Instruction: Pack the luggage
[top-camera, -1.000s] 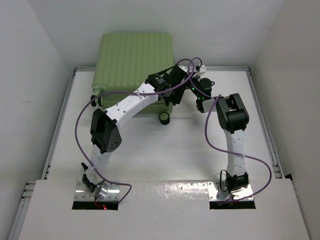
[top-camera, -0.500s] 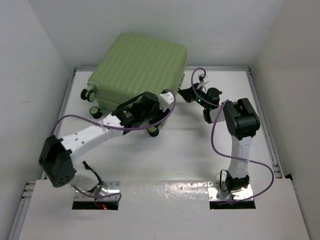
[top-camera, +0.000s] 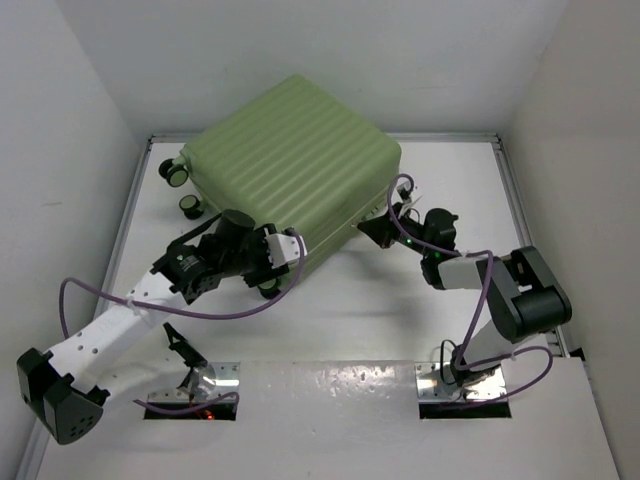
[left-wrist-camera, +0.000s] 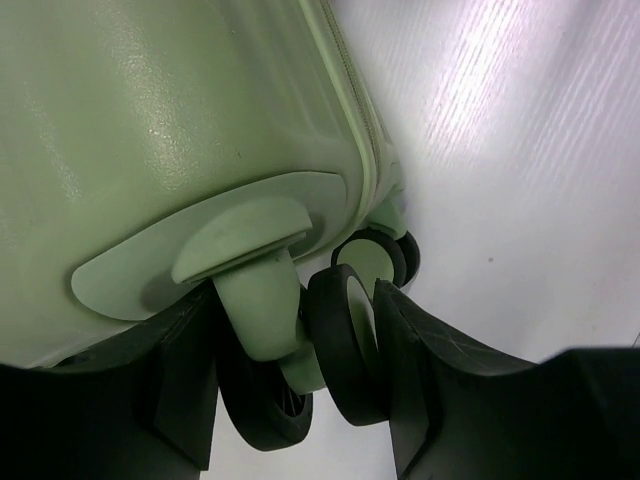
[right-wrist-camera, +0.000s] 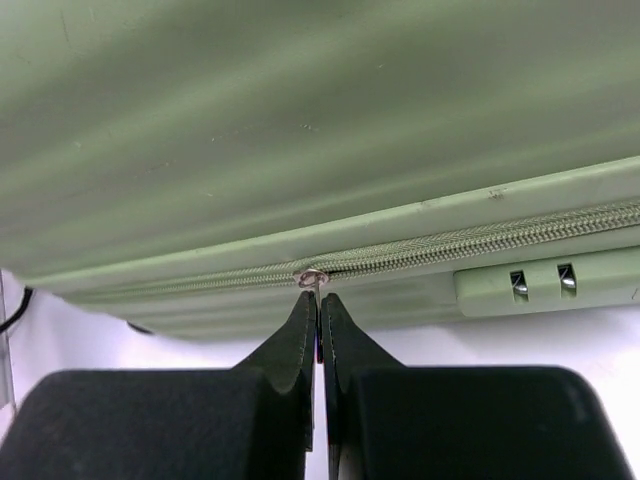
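1. Okay, the luggage (top-camera: 290, 160) lies shut, ribbed shell up, on the white surface (top-camera: 400, 320), turned at an angle toward the far left side.
2. Left end effector (left-wrist-camera: 295, 300) is at the near-left corner. Its jaws stand fairly wide, with a caster (left-wrist-camera: 345, 335) filling the gap and both black fingers (left-wrist-camera: 420, 380) pressed against it.
3. Right end effector (right-wrist-camera: 318, 305) is at the near-right edge, jaws all but closed to a thin slit.
4. Between those tips sits the metal zipper pull (right-wrist-camera: 313, 277), pinched right at the zipper (right-wrist-camera: 450, 250) that runs along the shell seam.
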